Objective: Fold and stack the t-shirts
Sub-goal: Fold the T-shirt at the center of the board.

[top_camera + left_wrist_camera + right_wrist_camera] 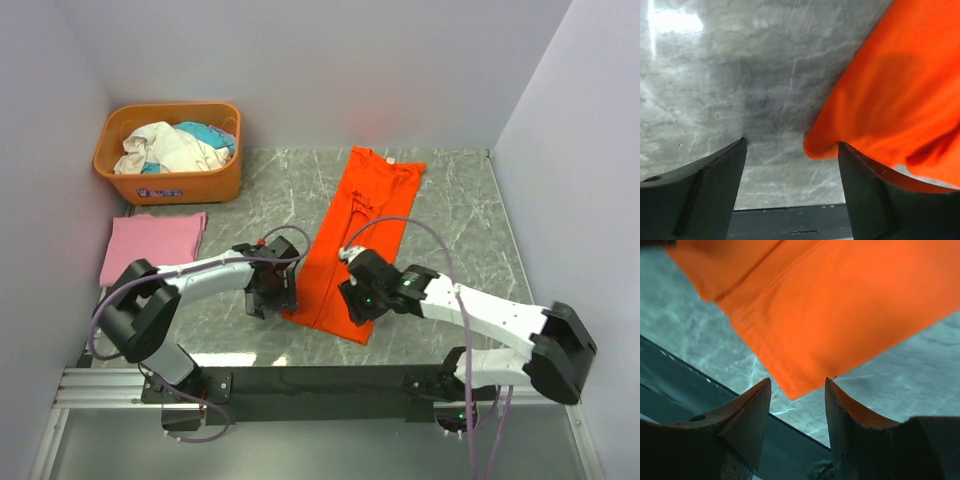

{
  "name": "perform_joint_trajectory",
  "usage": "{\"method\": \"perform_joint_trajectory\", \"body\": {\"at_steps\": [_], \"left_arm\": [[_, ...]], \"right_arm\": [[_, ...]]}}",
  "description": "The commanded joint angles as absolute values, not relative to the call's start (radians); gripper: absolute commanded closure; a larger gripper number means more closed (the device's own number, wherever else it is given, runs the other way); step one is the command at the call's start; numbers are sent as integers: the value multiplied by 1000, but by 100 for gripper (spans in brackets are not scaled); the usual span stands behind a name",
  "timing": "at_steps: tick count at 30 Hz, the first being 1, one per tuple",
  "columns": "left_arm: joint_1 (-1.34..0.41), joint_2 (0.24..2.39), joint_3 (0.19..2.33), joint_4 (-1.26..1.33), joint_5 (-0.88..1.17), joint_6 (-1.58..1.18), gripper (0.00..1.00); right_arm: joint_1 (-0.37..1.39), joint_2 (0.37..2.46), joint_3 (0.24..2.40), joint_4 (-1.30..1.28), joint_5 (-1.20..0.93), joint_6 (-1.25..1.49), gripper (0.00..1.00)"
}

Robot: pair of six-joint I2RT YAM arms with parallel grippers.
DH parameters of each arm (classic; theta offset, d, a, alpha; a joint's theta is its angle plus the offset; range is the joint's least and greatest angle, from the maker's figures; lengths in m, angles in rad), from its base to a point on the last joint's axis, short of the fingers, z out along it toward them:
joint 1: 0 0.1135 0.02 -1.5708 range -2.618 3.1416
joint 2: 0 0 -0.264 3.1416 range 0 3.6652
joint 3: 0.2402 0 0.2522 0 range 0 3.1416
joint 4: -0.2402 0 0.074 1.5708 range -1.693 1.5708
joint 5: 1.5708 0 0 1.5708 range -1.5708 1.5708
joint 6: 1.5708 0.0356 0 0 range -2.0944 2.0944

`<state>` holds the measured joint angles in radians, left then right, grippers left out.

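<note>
The bright orange-red t-shirt (pixel 360 235) lies folded lengthwise into a long strip on the marble table, collar at the far end. The light pink t-shirt (pixel 152 243) lies folded flat at the left. My left gripper (pixel 280 300) is open at the strip's near left corner; in the left wrist view that corner (pixel 822 147) sits between my fingers (pixel 792 146). My right gripper (pixel 350 305) is open at the near right corner; in the right wrist view the corner tip (pixel 795 390) lies just ahead of the gap between my fingers (pixel 797 382). Neither holds cloth.
A rigid orange plastic basket (pixel 170 180) with crumpled white and teal clothes stands at the back left. The table's dark front rail (pixel 320 378) runs on the near side of the grippers. Grey walls close in left, right and back.
</note>
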<state>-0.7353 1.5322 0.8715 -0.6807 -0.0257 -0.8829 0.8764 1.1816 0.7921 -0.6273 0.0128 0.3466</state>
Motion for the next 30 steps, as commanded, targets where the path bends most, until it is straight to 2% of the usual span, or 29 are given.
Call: {"method": "perform_joint_trajectory", "body": {"at_steps": [1, 8, 21, 29, 30], "left_arm": [[-756, 1584, 939, -703, -83, -905, 22], [-776, 1644, 979, -710, -98, -919, 28], [-805, 1684, 977, -672, -58, -930, 35], [-804, 1732, 979, -664, -49, -934, 52], [-804, 1736, 979, -666, -49, -936, 57]], "right_arm": [[980, 1271, 819, -637, 48, 347, 46], [1120, 1443, 910, -683, 143, 342, 45], [1172, 1581, 965, -745, 161, 333, 44], [1172, 1653, 982, -755, 153, 319, 48], [1169, 1661, 986, -759, 150, 319, 50]]}}
